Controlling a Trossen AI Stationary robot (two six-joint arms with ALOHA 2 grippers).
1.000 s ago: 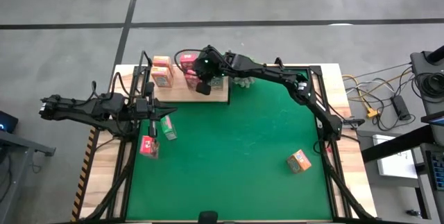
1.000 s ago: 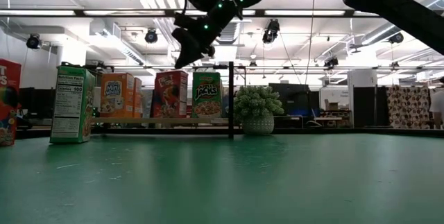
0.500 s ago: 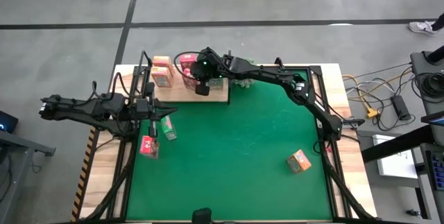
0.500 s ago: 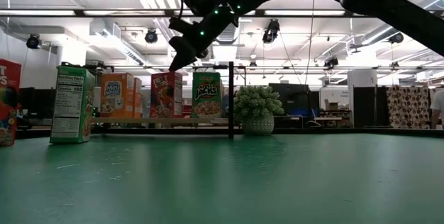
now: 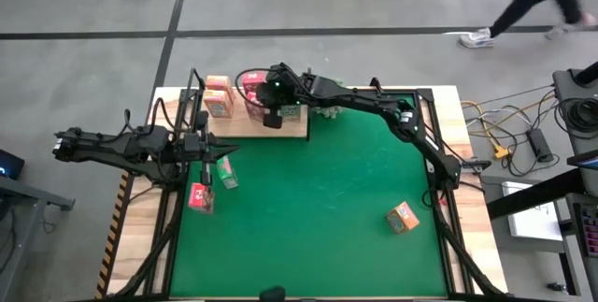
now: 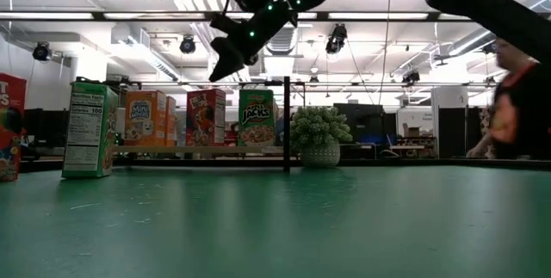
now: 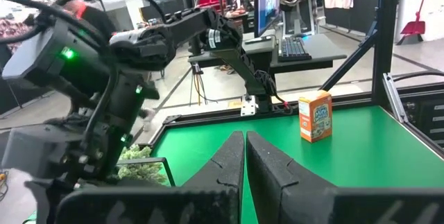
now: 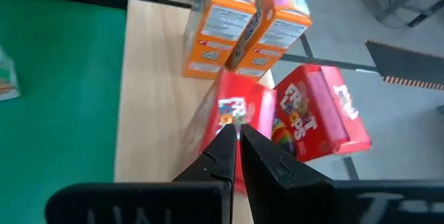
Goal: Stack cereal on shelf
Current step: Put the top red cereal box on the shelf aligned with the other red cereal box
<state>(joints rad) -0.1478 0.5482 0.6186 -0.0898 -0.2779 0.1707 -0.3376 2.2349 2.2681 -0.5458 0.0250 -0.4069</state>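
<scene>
The shelf (image 5: 245, 124) lies at the table's far left. On it stand two orange cereal boxes (image 8: 243, 23), two pink-red ones (image 8: 305, 120) and a green one (image 6: 256, 116). My right gripper (image 6: 213, 75) hangs shut just above a pink-red box (image 6: 205, 116), slanting down and clear of its top; the right wrist view shows the shut fingertips (image 8: 238, 137) over that box (image 8: 229, 113). On the green mat a green box (image 5: 227, 177), a pink-red box (image 5: 199, 196) and an orange box (image 5: 403, 216) stand loose. At the left edge my left gripper (image 7: 245, 148) waits shut and level.
A bushy plant in a pot (image 6: 320, 137) stands just right of the shelf's black upright (image 6: 286, 123). The middle of the green mat (image 5: 327, 190) is bare. A person (image 6: 518, 97) walks past beyond the table's far right.
My right gripper has rolled and tipped above the shelf, staying shut; its tip is still about as high above the pink-red box. That box has turned slightly on the shelf and shows narrower in the low view. A person has come into view beyond the table.
</scene>
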